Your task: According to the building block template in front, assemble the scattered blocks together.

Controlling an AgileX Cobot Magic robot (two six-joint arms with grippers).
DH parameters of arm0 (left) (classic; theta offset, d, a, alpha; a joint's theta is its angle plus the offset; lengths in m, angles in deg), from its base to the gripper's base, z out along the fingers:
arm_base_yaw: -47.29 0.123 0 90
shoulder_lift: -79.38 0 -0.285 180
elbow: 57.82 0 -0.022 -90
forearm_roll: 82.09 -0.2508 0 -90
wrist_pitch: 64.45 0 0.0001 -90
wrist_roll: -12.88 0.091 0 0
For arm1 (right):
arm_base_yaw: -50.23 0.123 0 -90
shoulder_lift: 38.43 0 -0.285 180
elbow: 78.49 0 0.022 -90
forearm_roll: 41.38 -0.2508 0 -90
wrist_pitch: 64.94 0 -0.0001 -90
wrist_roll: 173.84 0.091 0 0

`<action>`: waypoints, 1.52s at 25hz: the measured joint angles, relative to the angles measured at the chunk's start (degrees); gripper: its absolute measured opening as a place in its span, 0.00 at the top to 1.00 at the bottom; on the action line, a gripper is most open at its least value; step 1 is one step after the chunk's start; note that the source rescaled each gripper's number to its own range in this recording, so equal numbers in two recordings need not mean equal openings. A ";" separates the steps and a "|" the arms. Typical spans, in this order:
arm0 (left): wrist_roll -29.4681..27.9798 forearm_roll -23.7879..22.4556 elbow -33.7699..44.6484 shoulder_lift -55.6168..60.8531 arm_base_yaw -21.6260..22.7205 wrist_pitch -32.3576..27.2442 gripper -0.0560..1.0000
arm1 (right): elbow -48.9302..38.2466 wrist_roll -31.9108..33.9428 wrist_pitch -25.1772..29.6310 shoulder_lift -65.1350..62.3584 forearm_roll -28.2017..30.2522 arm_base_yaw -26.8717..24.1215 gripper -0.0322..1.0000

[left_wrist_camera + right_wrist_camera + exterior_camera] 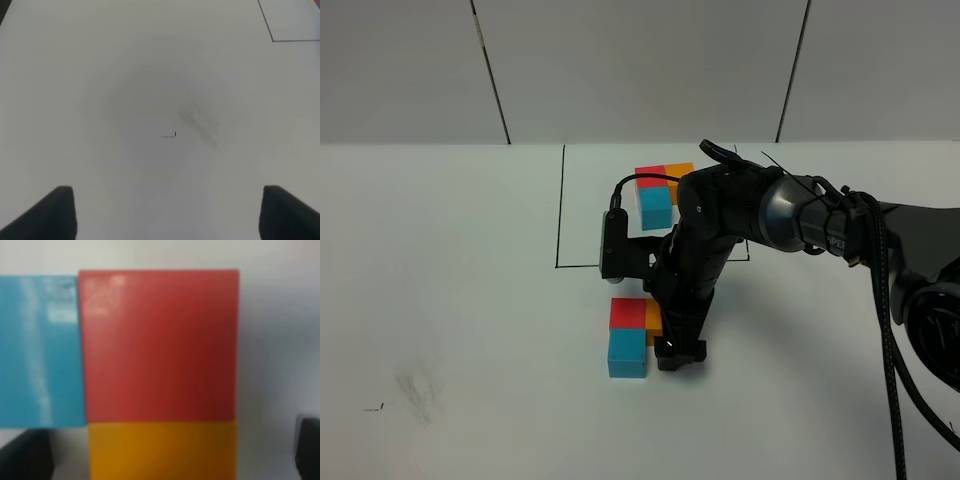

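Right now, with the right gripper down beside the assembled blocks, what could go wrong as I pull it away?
1. The right gripper sits low, tight beside the orange block. A sideways retreat could drag it and split the L; lifting straight up looks safer.
2. The red block and blue block only sit pressed together, so any nudge could open a gap.
3. The arm hides most of the orange block from above, so its alignment with the template is unconfirmed.
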 joint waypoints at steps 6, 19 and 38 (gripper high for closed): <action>0.00 0.00 0.00 0.00 0.00 0.00 0.14 | 0.00 3.30 4.42 -0.32 6.19 0.00 0.00; 0.00 0.00 0.00 0.00 0.00 0.00 0.14 | 0.00 11.28 13.61 -2.60 16.99 -0.22 0.00; 0.06 0.00 0.00 0.00 0.00 0.00 0.14 | 0.00 16.80 20.82 -34.88 16.69 -23.32 0.08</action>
